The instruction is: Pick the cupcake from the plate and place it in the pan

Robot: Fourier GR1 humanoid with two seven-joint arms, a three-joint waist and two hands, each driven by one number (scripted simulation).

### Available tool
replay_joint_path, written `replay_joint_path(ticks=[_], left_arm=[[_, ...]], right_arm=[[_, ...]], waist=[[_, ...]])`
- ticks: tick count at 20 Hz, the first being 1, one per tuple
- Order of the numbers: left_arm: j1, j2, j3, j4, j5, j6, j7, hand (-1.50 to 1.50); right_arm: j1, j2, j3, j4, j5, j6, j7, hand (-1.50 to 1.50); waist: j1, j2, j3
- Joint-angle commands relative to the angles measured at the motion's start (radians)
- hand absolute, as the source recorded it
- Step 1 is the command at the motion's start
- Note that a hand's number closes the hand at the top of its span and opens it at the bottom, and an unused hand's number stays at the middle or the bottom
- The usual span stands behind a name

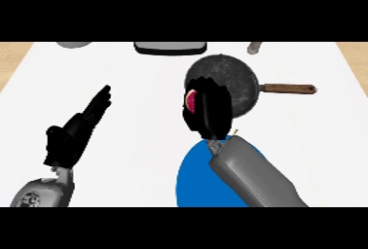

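Between my curled right hand's (212,111) fingers sits the cupcake (193,99), mostly hidden. Only a sliver of pink-red top with a pale edge shows at the left of my black fingers. I am grasping it at the near-left rim of the pan (233,73), clear of the plate (195,182) and, as far as I can judge, not yet well over the pan's floor.

That is my worry. If I let go here, the cupcake could catch the rim and tip onto the counter (137,78) or roll back toward the plate. It looks soft, so squeezing it could also crush it or leave it stuck to my fingers. With so little of it showing, I can't tell whether it is upright.

The pan is round, dark and matte with a speckled surface and a low wall. Its brown wooden-looking handle (289,88) points right. The plate is flat, smooth and bright blue, partly under my grey forearm (257,177). The counter is plain white. My left hand (72,133) rests open at the left, fingers straight.
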State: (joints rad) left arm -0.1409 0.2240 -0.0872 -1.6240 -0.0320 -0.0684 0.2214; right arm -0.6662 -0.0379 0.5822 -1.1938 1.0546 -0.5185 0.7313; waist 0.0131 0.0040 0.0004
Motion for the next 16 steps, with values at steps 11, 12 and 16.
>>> replay_joint_path(ticks=[11, 12, 16], left_arm=[[-0.003, -0.008, 0.026, 0.019, -0.012, -0.04, -0.023, 0.0], [-0.008, -0.042, 0.006, 0.046, -0.05, 0.001, -0.043, 0.0], [-0.02, -0.028, 0.019, 0.021, -0.015, -0.038, -0.01, 0.0]], right_arm=[[-0.223, -0.001, -0.353, 0.606, -0.199, -0.251, -0.511, 1.5], [-0.267, 0.024, -0.361, 0.661, -0.2, -0.23, -0.516, 1.5], [-0.337, -0.029, -0.457, 0.784, -0.273, -0.255, -0.655, 1.5]], waist=[[0.011, 0.004, 0.0], [0.012, 0.005, 0.0], [0.025, 0.011, 0.001]])
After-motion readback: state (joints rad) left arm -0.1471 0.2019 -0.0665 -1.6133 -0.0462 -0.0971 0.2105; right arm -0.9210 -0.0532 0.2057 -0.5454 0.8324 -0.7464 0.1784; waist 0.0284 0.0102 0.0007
